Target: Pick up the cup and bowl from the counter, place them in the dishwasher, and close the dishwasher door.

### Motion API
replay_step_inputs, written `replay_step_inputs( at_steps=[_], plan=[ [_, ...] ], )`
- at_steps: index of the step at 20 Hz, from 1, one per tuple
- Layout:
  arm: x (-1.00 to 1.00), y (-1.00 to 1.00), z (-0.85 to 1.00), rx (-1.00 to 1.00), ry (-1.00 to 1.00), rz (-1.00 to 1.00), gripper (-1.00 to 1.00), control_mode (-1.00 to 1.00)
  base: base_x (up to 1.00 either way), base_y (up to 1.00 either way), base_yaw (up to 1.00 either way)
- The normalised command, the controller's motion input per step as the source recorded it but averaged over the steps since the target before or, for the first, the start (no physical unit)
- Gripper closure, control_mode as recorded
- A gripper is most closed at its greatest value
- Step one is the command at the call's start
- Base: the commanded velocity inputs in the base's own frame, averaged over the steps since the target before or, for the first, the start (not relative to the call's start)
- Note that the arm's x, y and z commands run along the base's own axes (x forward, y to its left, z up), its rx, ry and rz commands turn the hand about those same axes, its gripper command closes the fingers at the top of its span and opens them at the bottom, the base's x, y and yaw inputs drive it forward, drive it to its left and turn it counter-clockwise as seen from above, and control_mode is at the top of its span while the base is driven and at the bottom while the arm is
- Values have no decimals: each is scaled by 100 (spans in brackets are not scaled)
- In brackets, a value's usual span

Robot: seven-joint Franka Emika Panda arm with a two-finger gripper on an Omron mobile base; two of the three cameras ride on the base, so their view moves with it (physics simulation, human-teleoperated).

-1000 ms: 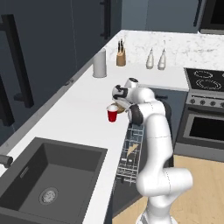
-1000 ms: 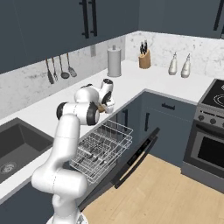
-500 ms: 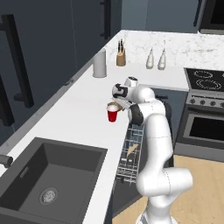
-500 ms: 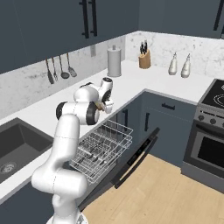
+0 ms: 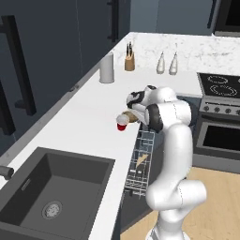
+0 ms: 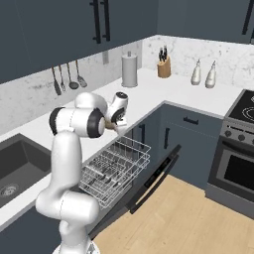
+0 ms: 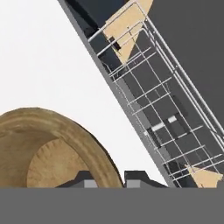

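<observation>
The bowl (image 7: 57, 148) is a shallow round dish of tan-brown wood-like material with a thick rolled rim and a paler flat floor, seen close in the hand view. The two dark fingertips (image 7: 140, 178) stand narrow on either side of the near rim, one inside the bowl and one outside, so the gripper (image 7: 109, 178) is closed on the rim. The bowl sits on the counter (image 5: 79, 122) close to its front edge.

In the left base view the gripper (image 5: 132, 112) reaches down over the bowl (image 5: 129, 117), and the cup (image 5: 122, 123) is just beside the fingers, on the side toward the sink. It is a small tapered red cup with a white rim and white inside, tipping over on the counter and not held.

The counter is smooth white with faint marbling and no visible seams. Beyond the fingers, past the counter edge, the dishwasher (image 6: 119, 168) is open with its light wire rack pulled out; the rack is a grid of thin pale wires. The dishwasher door (image 6: 149, 183) hangs down and outward, dark grey on its inner face.

Farther along the counter from the fingers stand a grey cylinder canister (image 5: 107, 68), a knife block (image 5: 129, 61) and two pale bottles (image 5: 167, 64). A dark sunken sink (image 5: 51, 187) lies well apart on the other side. Cabinets are slate blue-grey with black handles, the floor is light wood, and a steel oven (image 6: 238, 163) stands off to the side
</observation>
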Motion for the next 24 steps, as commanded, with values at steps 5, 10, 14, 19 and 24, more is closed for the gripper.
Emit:
replay_step_inputs(
  at_steps=[5, 10, 14, 19, 24],
  plan=[
    [-48, -53, 0, 0, -14, -23, 100, -100, 0, 0, 0],
    [-4, -30, 0, 0, -5, -18, 100, -100, 0, 0, 0],
    [-47, -18, 0, 3, 0, -13, 100, -100, 0, 0, 0],
    [-66, -28, 0, 7, 0, -7, 100, -100, 0, 0, 0],
    [-40, -23, -9, 10, 4, -1, 100, -100, 0, 0, 0]
  ],
)
